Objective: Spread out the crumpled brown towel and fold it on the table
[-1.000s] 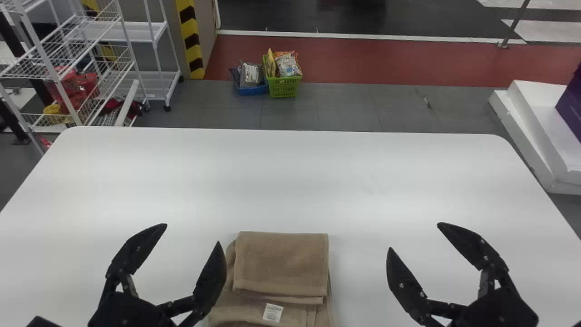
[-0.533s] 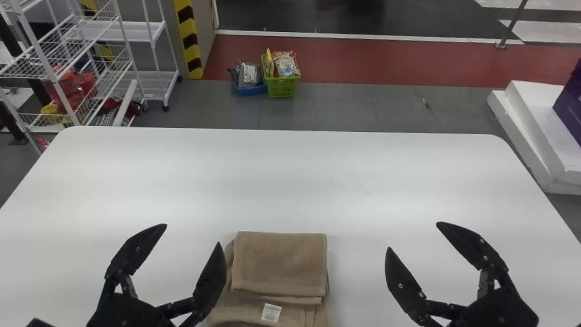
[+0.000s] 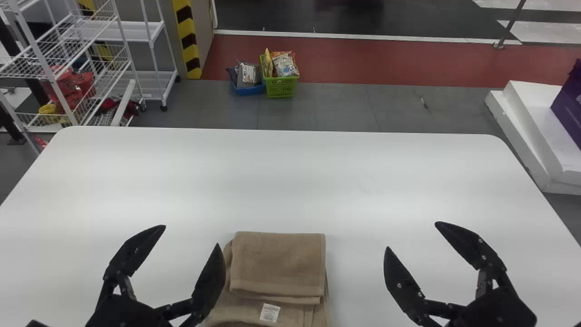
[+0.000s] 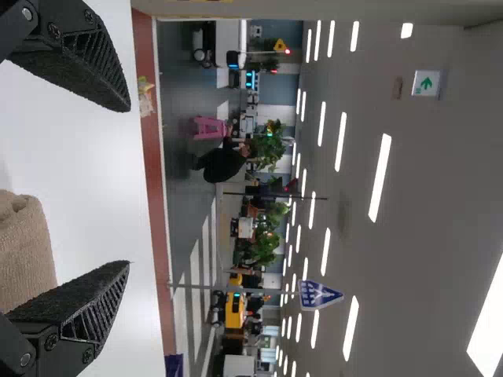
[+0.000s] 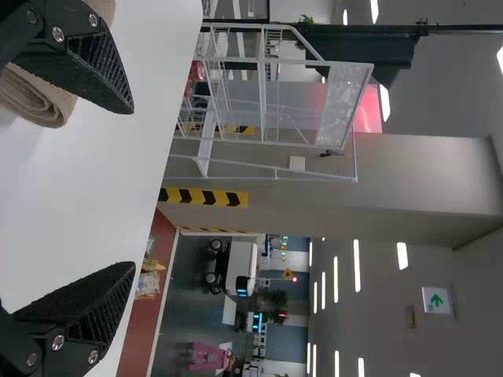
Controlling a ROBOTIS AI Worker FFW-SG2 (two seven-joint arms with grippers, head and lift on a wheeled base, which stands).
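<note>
My left gripper [image 3: 191, 235] stands open over the table, its right finger beside the towel's left edge in the head view. Off to the towel's right, my right gripper [image 3: 411, 235] is also open, nothing between its fingers. The brown towel [image 3: 278, 263] lies folded in layers at the table's near edge, a white tag on its lower layer; its near end is cut off by the view. The left wrist view has the left gripper [image 4: 130, 186] with the towel [image 4: 23, 251] behind it. In the right wrist view, the right gripper [image 5: 134, 188] partly covers the towel [image 5: 35, 98].
The white table [image 3: 290, 177] extends ahead of both grippers. Beyond it are wire shelves [image 3: 68, 59] at the left, a green basket [image 3: 280, 86] and a blue basket [image 3: 248, 90] on the floor, and white blocks [image 3: 535, 131] at the right.
The towel and the background have shifted very slightly left in the head view. Both grippers have stayed open and almost unmoved.
</note>
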